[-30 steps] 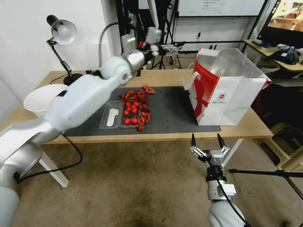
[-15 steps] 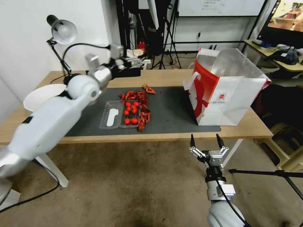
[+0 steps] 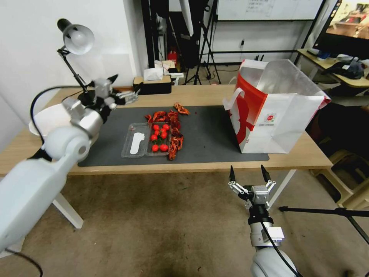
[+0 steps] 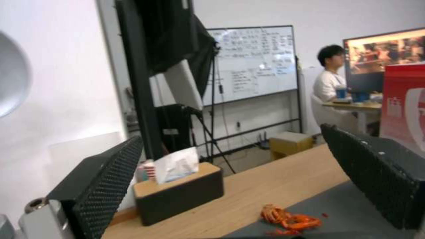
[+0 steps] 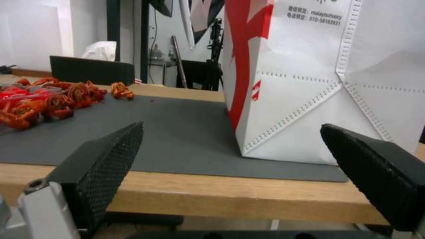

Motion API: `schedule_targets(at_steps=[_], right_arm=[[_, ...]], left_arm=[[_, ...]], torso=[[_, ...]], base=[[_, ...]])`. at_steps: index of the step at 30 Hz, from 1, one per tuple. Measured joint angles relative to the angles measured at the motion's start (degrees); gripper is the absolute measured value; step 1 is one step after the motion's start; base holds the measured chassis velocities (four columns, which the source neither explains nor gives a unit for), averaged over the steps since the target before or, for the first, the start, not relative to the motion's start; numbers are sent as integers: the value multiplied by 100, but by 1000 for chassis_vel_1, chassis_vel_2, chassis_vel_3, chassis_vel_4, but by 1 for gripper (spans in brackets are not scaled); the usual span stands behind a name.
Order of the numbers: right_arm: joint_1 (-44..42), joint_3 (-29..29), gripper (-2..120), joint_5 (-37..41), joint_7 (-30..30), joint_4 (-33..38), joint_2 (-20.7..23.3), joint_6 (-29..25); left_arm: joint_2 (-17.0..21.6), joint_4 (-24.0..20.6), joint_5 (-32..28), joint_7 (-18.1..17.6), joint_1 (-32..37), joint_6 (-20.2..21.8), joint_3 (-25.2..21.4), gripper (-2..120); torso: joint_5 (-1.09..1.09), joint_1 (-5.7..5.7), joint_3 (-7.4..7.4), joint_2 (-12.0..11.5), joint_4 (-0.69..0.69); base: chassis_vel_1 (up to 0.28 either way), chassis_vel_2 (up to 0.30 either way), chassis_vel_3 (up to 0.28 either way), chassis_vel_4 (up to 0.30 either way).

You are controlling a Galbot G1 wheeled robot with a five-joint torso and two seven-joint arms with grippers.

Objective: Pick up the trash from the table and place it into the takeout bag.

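Only part of the inside of the takeout bag [image 3: 286, 82] shows to the head camera, so its contents cannot be told. The left arm covers part of the white basin [image 3: 50, 117] behind the left gripper [image 3: 125, 90]. In the right wrist view the picture's edge cuts off the bag's top. Beyond the left gripper's fingertips [image 4: 111, 176], the tissue box [image 4: 179, 196] half hides a striped item, too blurred to identify.

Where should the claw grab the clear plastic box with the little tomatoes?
Probably the thin rim of its empty left half, coming straight down from above and pinching the wall. The clear plastic box lies open and flat on the dark mat, likely too wide to straddle. Red shells crowd its right side and the tomatoes fill that half, so the left edge is freer.
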State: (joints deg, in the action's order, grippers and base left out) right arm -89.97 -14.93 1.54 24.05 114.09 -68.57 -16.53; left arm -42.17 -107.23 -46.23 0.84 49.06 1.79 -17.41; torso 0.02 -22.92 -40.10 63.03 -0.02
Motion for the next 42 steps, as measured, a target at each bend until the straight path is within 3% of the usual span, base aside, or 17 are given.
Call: schedule_targets(at_steps=[2,9,16,24,26,35,42], right_arm=[[-32,0,100,-14,2,0,4,-18],[-94,-12,100,-29,7,12,9,-47],[-108,-19,100,-47,10,12,7,-66],[-110,-11,100,-74,16,-13,6,-103],[-97,12,100,-81,16,-40,2,-108],[-101,62,100,-104,9,-152,-22,-133],[-80,80,100,-107,6,-177,-19,-137]], left_arm=[[-88,-131,178,-65,492,-51,-271,100],[-339,-288,568,-169,1203,-187,-720,100],[-512,-378,715,-193,1585,-250,-985,100],[-990,-529,1146,-191,2450,-489,-1690,100],[-1264,-593,1418,-191,2927,-675,-1917,100],[-1789,-571,1987,-197,3852,-1194,-2180,100],[-1959,-508,2148,-195,4056,-1381,-2262,100]], torso=[[-4,0,0,0,3],[-2,0,0,0,2],[-2,0,0,0,2],[-1,0,-1,0,2],[-3,0,0,0,2],[0,0,-1,0,3],[-1,0,-1,0,2]], base=[[0,0,0,0],[0,0,0,0],[0,0,0,0],[0,0,0,0],[0,0,0,0],[0,0,0,0],[0,0,0,0]])
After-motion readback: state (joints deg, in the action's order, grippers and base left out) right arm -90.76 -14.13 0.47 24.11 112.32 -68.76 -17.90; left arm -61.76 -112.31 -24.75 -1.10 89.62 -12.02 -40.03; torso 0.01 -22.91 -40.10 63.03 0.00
